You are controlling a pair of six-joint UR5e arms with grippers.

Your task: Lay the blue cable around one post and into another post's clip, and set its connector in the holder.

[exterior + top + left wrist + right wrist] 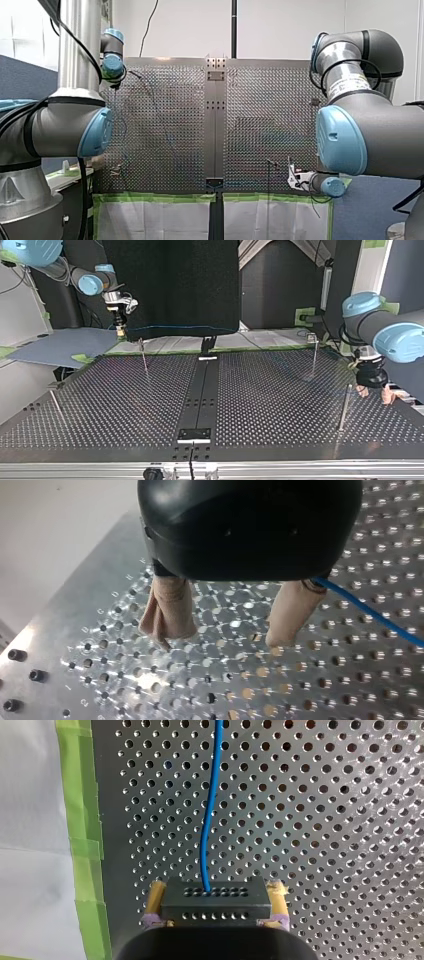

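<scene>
1. My right tool (216, 895) is closed on the connector (215, 907). One yellow pad (156, 895) presses against each short end of the connector.
2. The connector is a flat black block. Two rows of small holes run along the face that points away from the tool.
3. The blue cable (210, 810) leaves the upper row of holes near its middle. It is thin, smooth and bright blue, and it runs straight ahead of the tool with a slight bend, above the perforated bench (325, 820). It is cut off at the far edge of the right wrist view.
4. A strip of green tape (82, 820) lines the bench edge beside this tool.
5. My left tool (222, 630) is spread wide. Its two beige pads (167, 610) hang just above the bench with only bare holes between them.
6. The cable (370, 612) comes out from behind the outer side of one left finger, close under the tool's black body. It slants away over the bench. I cannot tell whether it touches that finger.
7. In the top view, my right tool (120, 331) is at the far left corner and my left tool (374, 392) is at the right edge, so they are well apart.
8. Thin metal posts (144, 357) stand upright on the bench. Their clips are too small to make out.
9. In the front and top views the cable is too thin to follow from one tool to the other.
</scene>
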